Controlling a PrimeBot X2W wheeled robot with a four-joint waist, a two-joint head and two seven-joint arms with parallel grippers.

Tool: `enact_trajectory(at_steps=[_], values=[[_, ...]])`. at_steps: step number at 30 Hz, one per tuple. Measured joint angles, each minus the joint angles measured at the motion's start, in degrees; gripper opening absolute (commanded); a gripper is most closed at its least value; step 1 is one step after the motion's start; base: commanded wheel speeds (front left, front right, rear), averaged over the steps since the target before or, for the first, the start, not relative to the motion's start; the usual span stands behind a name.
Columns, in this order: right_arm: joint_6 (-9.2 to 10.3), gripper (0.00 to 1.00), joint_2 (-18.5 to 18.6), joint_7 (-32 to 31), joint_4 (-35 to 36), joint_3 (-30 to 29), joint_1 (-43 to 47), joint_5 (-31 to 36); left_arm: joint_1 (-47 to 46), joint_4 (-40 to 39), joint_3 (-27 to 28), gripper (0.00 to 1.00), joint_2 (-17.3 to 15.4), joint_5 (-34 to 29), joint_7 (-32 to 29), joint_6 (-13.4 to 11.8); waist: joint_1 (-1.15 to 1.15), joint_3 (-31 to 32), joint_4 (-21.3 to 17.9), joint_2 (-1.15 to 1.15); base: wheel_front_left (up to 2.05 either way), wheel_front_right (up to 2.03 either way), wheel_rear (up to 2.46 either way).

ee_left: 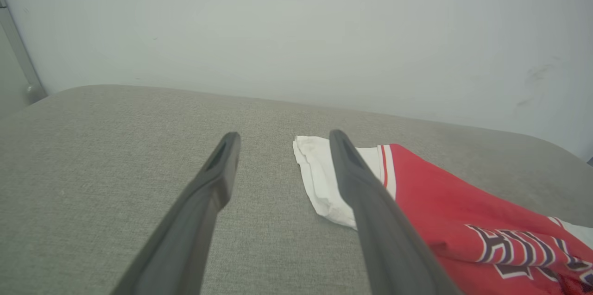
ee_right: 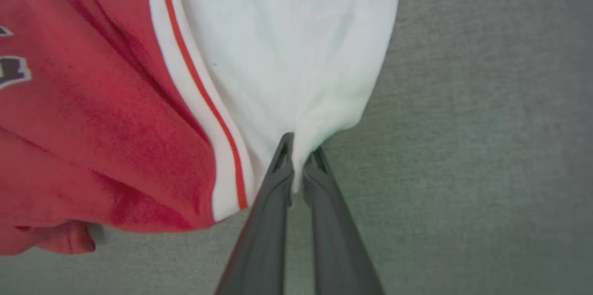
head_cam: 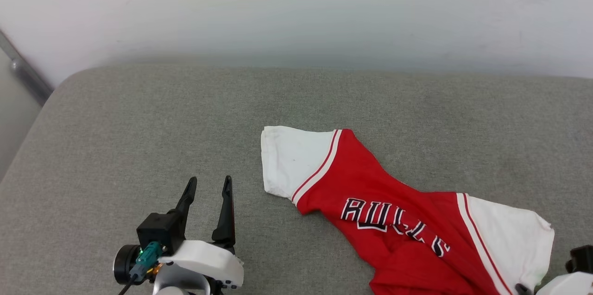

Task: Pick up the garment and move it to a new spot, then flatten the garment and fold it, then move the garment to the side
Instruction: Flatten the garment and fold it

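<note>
On the grey cushion (head_cam: 139, 123), the garment (head_cam: 384, 202) lies crumpled rightward, one white sleeve near the wide-open left gripper (head_cam: 209, 179). From the right wrist, the right gripper (ee_right: 299, 147) pinches the other sleeve's hem, which looks bunched, perhaps lifted.

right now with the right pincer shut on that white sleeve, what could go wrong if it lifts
1. The right pincer pinches only the edge of the white sleeve, so the fabric may slip out under the weight of the garment.
2. The left pincer is open and apart from the other sleeve, so a one-sided lift would likely drag and bunch it on the grey surface.
</note>
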State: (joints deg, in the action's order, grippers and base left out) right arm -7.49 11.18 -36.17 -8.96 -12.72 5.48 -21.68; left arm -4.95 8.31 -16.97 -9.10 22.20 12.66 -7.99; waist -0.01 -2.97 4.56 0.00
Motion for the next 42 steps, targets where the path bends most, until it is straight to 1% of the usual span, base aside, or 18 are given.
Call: enact_trajectory(at_steps=[1, 3, 6, 11, 14, 17, 21, 23, 26, 30, 34, 37, 42], values=[[-0.01, 1.0, -0.9, 1.12, -0.22, -0.04, 0.8, 0.71, 0.15, -0.07, 0.02, 1.0, -0.08, 0.25, -0.29, -0.09, 0.0, 0.13, -0.2, 0.0, 0.0, 0.0, 0.0], [-0.01, 1.0, -2.15, 3.46, -0.05, -0.43, 1.36, 1.13, 0.55, -0.19, 0.22, 1.0, -0.49, 0.26, -0.42, -0.18, 0.0, 0.45, -0.45, 0.0, 0.0, 0.0, 0.0], [-0.01, 1.0, -3.19, 10.07, 1.68, -0.9, 1.55, 2.6, 1.71, -0.31, 0.32, 1.0, -0.81, 0.69, -0.9, -0.62, 0.0, 1.27, -0.9, 0.0, 0.0, 0.0, 0.0], [-0.01, 1.0, -3.42, 20.8, 4.78, 0.22, 1.54, 5.2, 3.43, -0.65, 0.77, 1.0, -1.66, 1.18, -1.54, -1.12, 0.0, 3.02, -1.52, 0.0, 0.0, 0.0, 0.0], [-0.01, 1.0, -3.23, 26.04, 6.65, 1.19, 1.32, 6.23, 3.59, -1.03, 0.97, 1.0, -2.24, 1.26, -2.02, -1.33, 0.0, 3.56, -2.0, 0.0, 0.0, 0.0, 0.0], [-0.01, 1.0, -3.2, 29.39, 8.55, 3.01, 0.94, 6.71, 3.59, -1.15, 1.36, 1.0, -2.92, 1.45, -2.68, -1.58, 0.0, 4.01, -2.58, 0.0, 0.0, 0.0, 0.0], [-0.01, 1.0, -3.35, 31.94, 11.96, 6.37, 0.24, 7.28, 3.35, -1.13, 2.5, 1.0, -3.75, 1.97, -3.72, -2.25, 0.0, 4.19, -3.73, 0.0, 0.0, 0.0, 0.0], [-0.01, 1.0, -3.56, 32.23, 13.43, 7.72, -0.35, 7.38, 2.25, -1.01, 2.89, 1.0, -4.22, 2.01, -4.3, -2.52, 0.0, 4.02, -4.45, 0.0, 0.0, 0.0, 0.0], [-0.01, 1.0, -3.7, 32.12, 15.79, 9.16, -1.39, 8.08, -1.46, -0.44, 3.24, 1.0, -4.53, 2.69, -5.71, -2.01, 0.0, 3.17, -5.56, 0.0, 0.0, 0.0, 0.0], [-0.01, 1.0, -4.23, 31.59, 19.17, 10.9, -3.45, 8.39, -9.0, 1.49, 3.34, 1.0, -5.0, 4.17, -9.21, 0.11, 0.01, 0.48, -7.04, 0.0, 0.0, 0.0, 0.0], [-0.01, 1.0, -4.56, 30.82, 20.47, 12.54, -5.47, 8.33, -16.82, 6.1, 4.16, 1.0, -6.86, 6.68, -15.12, 2.59, 0.01, -2.75, -9.21, 0.0, 0.0, 0.0, 0.0], [-0.01, 1.0, -4.79, 30.63, 20.49, 13.26, -7.04, 8.11, -22.92, 10.27, 3.87, 1.0, -8.37, 8.73, -21.14, 5.45, 0.02, -5.55, -10.85, 0.0, 0.0, 0.0, 0.0], [-0.01, 1.0, -4.87, 31.59, 19.14, 15.24, -9.01, 7.55, -30.39, 17.55, 1.99, 1.0, -12.78, 10.95, -34.17, 10.42, 0.02, -9.9, -13.78, 0.0, 0.0, 0.0, 0.0]])
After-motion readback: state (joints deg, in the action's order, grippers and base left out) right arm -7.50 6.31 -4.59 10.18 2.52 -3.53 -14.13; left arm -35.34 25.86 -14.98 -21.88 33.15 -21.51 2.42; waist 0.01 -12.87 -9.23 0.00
